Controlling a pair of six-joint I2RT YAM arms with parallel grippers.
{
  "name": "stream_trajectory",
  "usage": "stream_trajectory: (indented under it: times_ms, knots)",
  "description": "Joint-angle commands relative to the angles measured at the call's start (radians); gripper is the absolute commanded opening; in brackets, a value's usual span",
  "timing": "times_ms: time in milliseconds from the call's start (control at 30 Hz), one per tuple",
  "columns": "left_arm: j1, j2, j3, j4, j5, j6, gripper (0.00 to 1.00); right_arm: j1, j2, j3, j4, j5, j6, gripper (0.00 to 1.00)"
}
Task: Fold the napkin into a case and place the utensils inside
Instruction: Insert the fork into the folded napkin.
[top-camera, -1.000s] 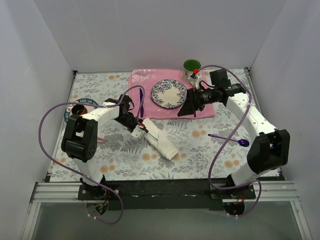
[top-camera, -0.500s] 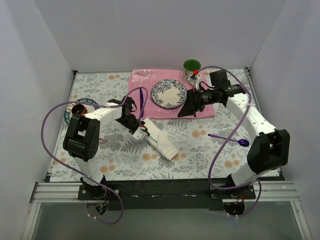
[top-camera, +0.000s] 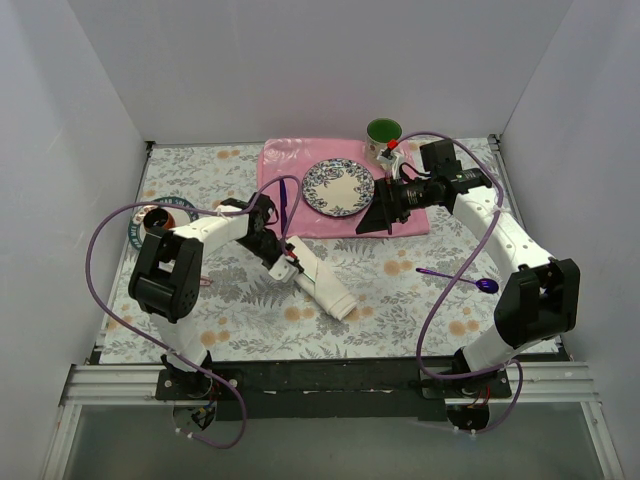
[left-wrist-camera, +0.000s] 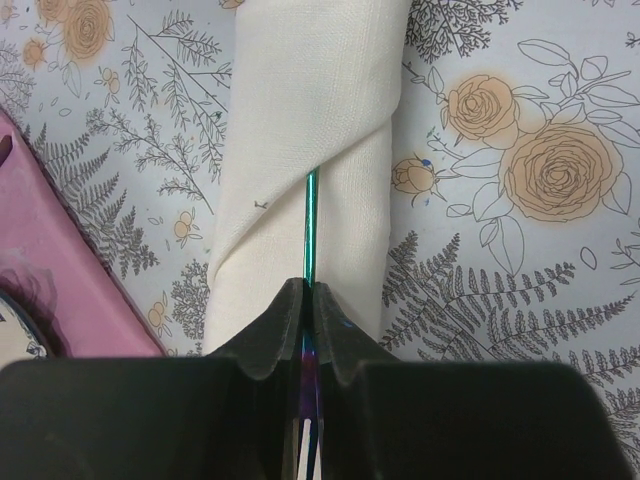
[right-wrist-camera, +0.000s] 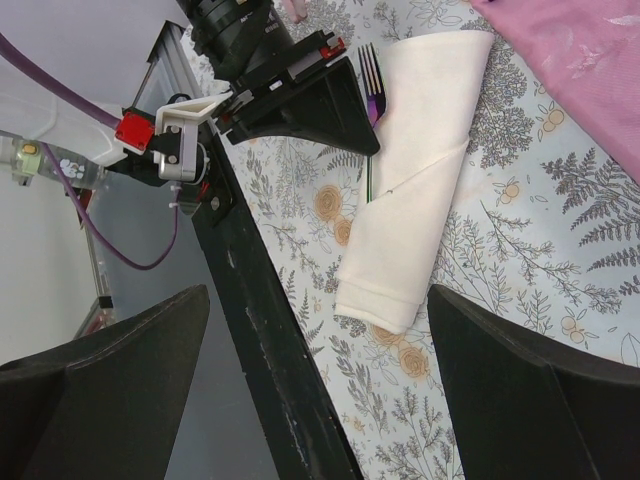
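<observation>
At the upper-left end of the case, a cream cloth pocket lying slantwise, the left gripper is pinched tight on an iridescent fork. The fork's thin teal handle runs into the case's fold. Up and right of the case, the right gripper hangs with jaws spread wide, holding nothing. Well right of the case lies the purple-bowled spoon.
</observation>
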Motion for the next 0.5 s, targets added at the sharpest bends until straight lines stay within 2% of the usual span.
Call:
stream_trajectory:
  times_ms: [0,467]
  knots:
    - [-0.011,-0.008,0.032,0.005,0.048,0.45,0.0,-0.003,-0.033,-0.002,0.017,-0.026,-0.004,0.99]
    - [-0.028,-0.01,0.013,0.02,0.045,0.45,0.01,-0.008,-0.035,-0.006,0.012,-0.026,-0.004,0.99]
